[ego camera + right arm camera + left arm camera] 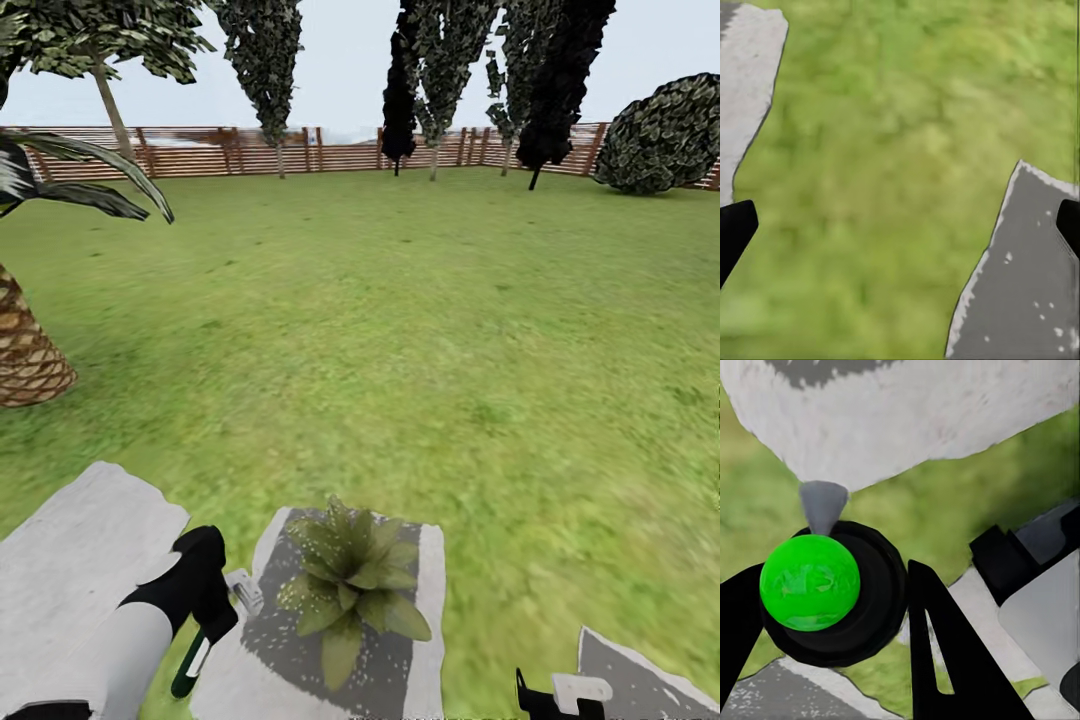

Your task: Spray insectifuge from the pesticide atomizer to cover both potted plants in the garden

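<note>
Now your left end effector (832,607) is clamped round the pesticide atomizer (205,640) beside the potted plant (350,585); judge it light, rigid, maybe slick, so grip mid-body. Your right end effector (900,232) gapes empty.

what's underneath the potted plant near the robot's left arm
The potted plant stands on a flat grey stepping stone, speckled with white specks. The leaves cover its pot and the stone directly beneath it.

One potted plant (350,585), one atomizer (205,640), three stepping stones (80,560), one fence (340,152).
</note>
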